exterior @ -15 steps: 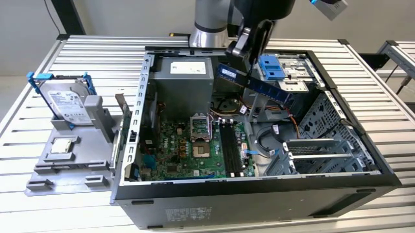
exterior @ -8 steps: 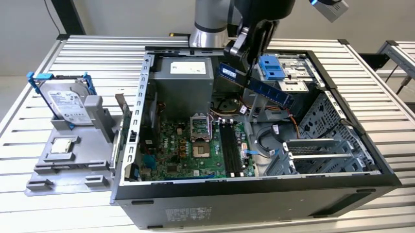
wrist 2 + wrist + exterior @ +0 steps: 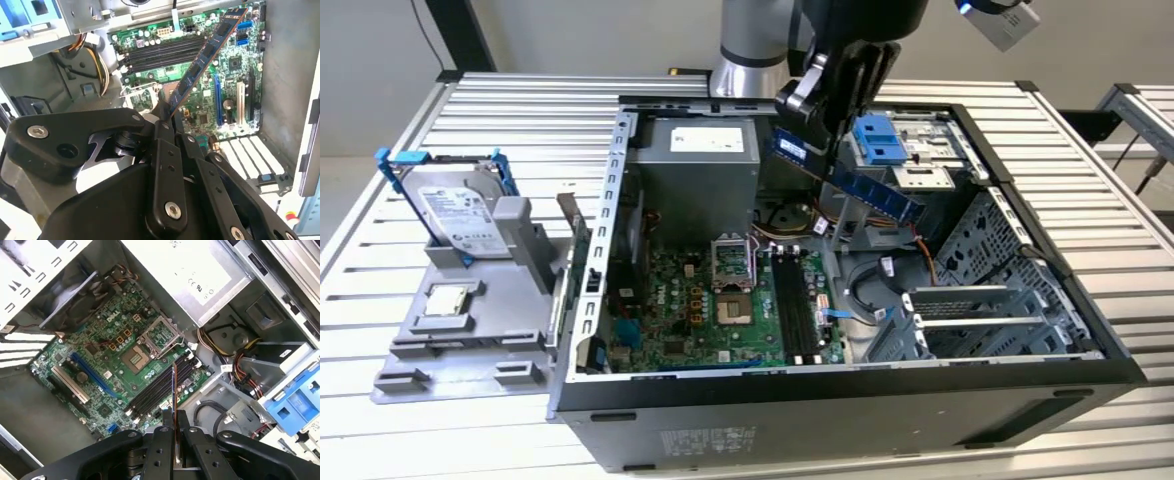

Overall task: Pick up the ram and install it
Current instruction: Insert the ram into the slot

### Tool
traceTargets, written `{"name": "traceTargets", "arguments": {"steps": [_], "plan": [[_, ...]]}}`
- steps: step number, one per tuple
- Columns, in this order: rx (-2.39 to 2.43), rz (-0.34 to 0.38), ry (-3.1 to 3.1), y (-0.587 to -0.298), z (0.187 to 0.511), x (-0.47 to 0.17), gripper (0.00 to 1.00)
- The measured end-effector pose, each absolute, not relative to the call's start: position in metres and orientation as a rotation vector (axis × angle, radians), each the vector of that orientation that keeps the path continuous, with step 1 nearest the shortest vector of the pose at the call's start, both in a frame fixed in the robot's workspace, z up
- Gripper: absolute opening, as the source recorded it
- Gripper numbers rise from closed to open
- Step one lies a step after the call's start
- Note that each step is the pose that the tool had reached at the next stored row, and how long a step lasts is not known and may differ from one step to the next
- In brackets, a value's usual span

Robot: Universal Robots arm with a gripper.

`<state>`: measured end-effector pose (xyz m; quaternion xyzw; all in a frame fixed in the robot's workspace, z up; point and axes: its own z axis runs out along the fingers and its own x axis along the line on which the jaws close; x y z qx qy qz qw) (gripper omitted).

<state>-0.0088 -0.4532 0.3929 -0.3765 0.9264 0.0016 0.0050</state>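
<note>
One gripper (image 3: pixel 817 135) is clamping its jaws on the middle part of the one blue ram (image 3: pixel 870 192). The stick is jutting out tilted beyond the fingertips, over the one open computer case (image 3: pixel 854 425). The carrying step seems to be in hand, with the stick hanging well clear of the motherboard (image 3: pixel 680 300) below the jaws. Seating it calls for bringing its long edge parallel to a slot and directly over it. Beneath the jaws what look like four black memory slots (image 3: pixel 165 52) are lying apparently empty, while one hard drive (image 3: pixel 454 205) is standing far from the jaws, outside the case.
</note>
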Motion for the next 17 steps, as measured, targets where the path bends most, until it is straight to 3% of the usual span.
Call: {"name": "traceTargets", "arguments": {"steps": [17], "plan": [[-0.823,0.003,3.021,-0.4532,0.3929,-0.0088,0.00]]}}
